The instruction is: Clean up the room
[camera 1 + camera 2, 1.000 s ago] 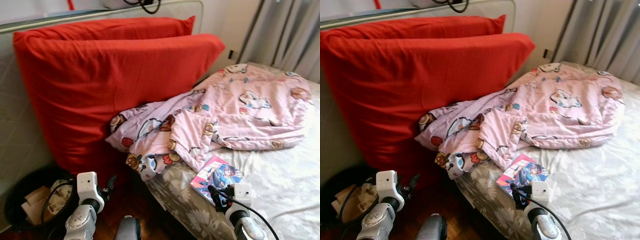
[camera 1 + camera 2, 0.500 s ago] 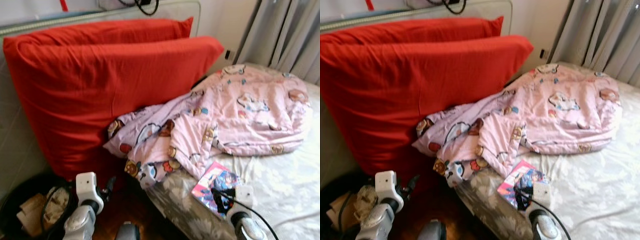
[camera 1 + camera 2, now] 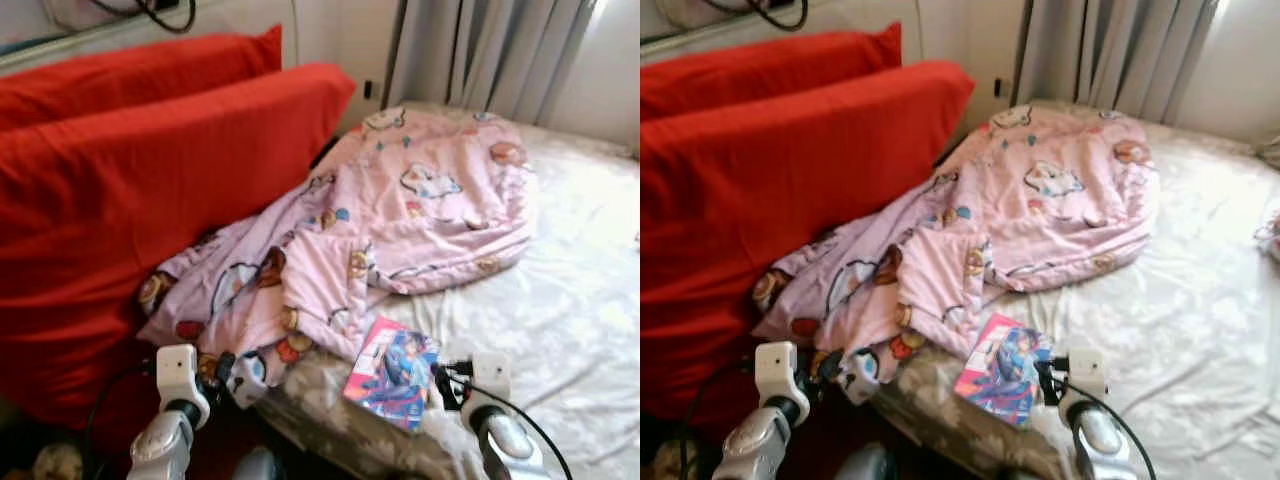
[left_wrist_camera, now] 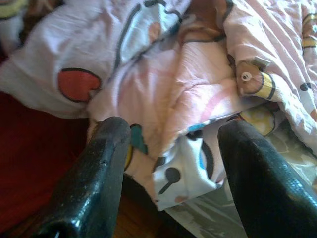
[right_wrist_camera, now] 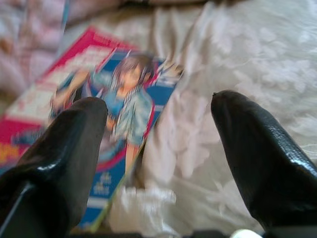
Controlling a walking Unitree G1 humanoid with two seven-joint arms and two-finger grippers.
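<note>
The comic book lies flat, long side pointing up the bed toward the pink blanket; right tool and left tool both spread wide, holding nothing

- Two large red pillows stand on edge at the left, one behind the other.
- Grey curtains hang in folds at the far right, behind the bed.
- A pale wall shows between the pillows and the curtains, with a small dark socket low on it.
- A black cable loops at the far left, above the pillows.
</note>
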